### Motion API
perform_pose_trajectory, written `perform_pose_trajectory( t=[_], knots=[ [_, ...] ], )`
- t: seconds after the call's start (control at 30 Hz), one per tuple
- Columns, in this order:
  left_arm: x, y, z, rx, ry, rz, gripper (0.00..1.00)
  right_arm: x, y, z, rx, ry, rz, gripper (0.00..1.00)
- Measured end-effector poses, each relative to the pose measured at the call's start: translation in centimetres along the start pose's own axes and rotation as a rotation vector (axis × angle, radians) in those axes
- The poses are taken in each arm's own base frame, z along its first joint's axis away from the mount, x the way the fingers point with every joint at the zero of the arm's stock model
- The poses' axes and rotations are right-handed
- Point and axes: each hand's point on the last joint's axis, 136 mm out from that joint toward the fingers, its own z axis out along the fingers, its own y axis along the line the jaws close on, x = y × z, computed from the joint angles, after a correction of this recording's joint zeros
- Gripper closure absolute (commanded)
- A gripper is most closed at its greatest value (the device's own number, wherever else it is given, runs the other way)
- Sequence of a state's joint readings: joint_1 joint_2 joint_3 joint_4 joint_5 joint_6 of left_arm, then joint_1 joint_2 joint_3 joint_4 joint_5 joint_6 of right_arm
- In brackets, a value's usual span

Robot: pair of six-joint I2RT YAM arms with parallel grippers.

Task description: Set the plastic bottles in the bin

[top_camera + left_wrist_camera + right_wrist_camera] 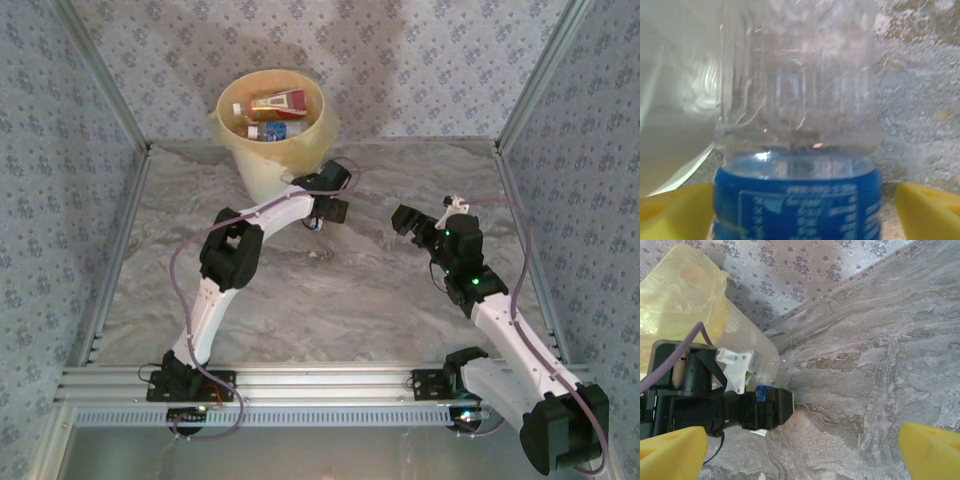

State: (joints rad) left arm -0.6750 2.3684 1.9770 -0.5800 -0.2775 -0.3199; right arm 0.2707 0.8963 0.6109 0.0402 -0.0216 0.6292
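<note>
**Left pincer spread around a blue-labelled bottle at the foot of the bin**

Left pincer (pixel 800 217) first. Its yellow fingertips (pixel 672 215) sit in the two lower corners of the wrist view, spread apart, with a blue-labelled bottle (pixel 796 100) right between them. The left tip is just beside the label, but there's a clear gap on the right, so nothing is pinched. The bottle's clear ribbed body takes the middle and top of the frame, with the blue label along the bottom.

From above, this pincer sits at centre frame, just below the base of the bin (pixel 262 170), over the marbled surface (pixel 330 300). The bin stands upper centre, close to the patterned back wall (pixel 420 60). There are bottles (pixel 277 102) lying inside it, one with a red-and-orange label and one blue-labelled just below.

Over to the right pincer (pixel 800 455): spread wide, nothing between its tips, bare surface beneath. Overhead it's right of centre, well apart from the bin. Its own camera catches the left pincer at lower left, close against the bin's bag-lined wall.
</note>
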Motion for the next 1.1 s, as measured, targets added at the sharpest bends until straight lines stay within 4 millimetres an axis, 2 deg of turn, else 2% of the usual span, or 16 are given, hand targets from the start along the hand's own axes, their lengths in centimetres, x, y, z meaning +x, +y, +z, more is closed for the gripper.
perform_pose_trajectory(
  t=[0.1,0.27,0.47,0.6,0.73,0.83,0.93,1.03,1.1],
  knots=[
    [-1.1,-0.4,0.4,0.004,-0.023,-0.012,0.21,0.1,-0.1,0.0,0.003,0.002,0.0,0.0],
    [-1.1,-0.5,0.8,0.003,-0.02,-0.014,0.31,0.1,-0.3,0.0,0.011,0.007,-0.007,0.0],
    [-1.0,-0.4,0.8,0.003,-0.017,-0.008,0.29,0.1,-0.4,0.0,0.013,0.006,-0.008,0.0],
    [-1.0,-0.6,0.8,0.006,-0.017,0.006,0.4,0.1,-0.4,0.0,0.015,0.005,-0.009,0.0],
    [-0.4,-0.6,0.2,0.019,-0.023,0.018,0.41,0.0,-0.4,-0.2,0.012,0.002,-0.01,0.0],
    [1.2,-0.6,-1.1,0.041,-0.004,0.034,0.42,-0.1,-0.3,-0.3,0.009,-0.003,-0.013,0.0],
    [2.3,-1.2,-3.6,0.09,-0.013,0.059,0.42,-0.3,-0.2,-0.5,0.007,-0.01,-0.013,0.0],
    [1.8,-2.4,-7.8,0.171,-0.091,0.077,0.42,-0.4,-0.3,-0.5,0.01,-0.016,-0.012,0.0],
    [0.5,-3.0,-11.4,0.228,-0.177,0.078,0.42,-0.5,-0.3,-0.6,0.009,-0.018,-0.013,0.0]
  ],
)
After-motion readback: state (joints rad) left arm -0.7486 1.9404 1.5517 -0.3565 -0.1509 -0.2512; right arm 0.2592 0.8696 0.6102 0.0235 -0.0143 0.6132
